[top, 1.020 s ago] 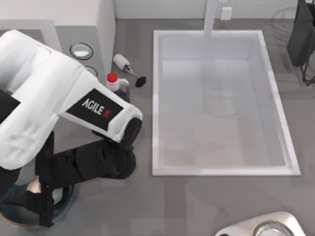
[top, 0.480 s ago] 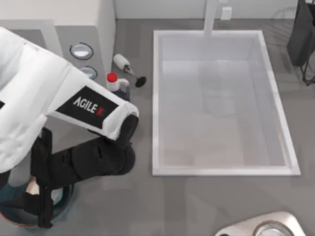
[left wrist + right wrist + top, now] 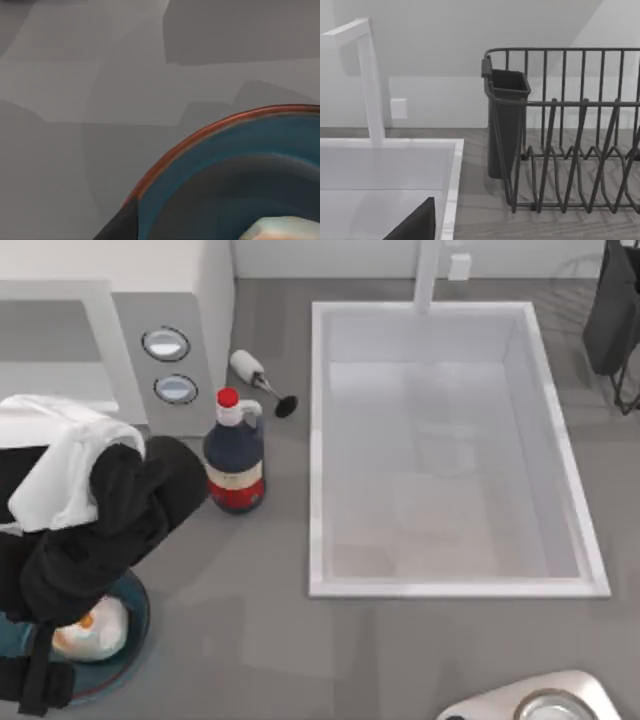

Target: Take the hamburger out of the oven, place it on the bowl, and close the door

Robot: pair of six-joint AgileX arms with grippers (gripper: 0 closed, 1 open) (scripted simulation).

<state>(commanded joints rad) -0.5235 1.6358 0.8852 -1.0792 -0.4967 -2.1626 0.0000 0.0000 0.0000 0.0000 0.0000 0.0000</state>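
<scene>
**Burger's in the bowl, door's not shut yet**

The hamburger (image 3: 92,630) is sitting in the bowl (image 3: 137,625), which is in front of the oven (image 3: 190,300). My left arm is hanging over the bowl w/ its gripper (image 3: 40,680) by the burger; can't tell if it's let go. The right arm is parked far off by the dish rack (image 3: 560,135). The dark bottle (image 3: 234,455) is standing just beside the oven. Swinging to the door could be knocking it over, or bumping the bowl.
</scene>
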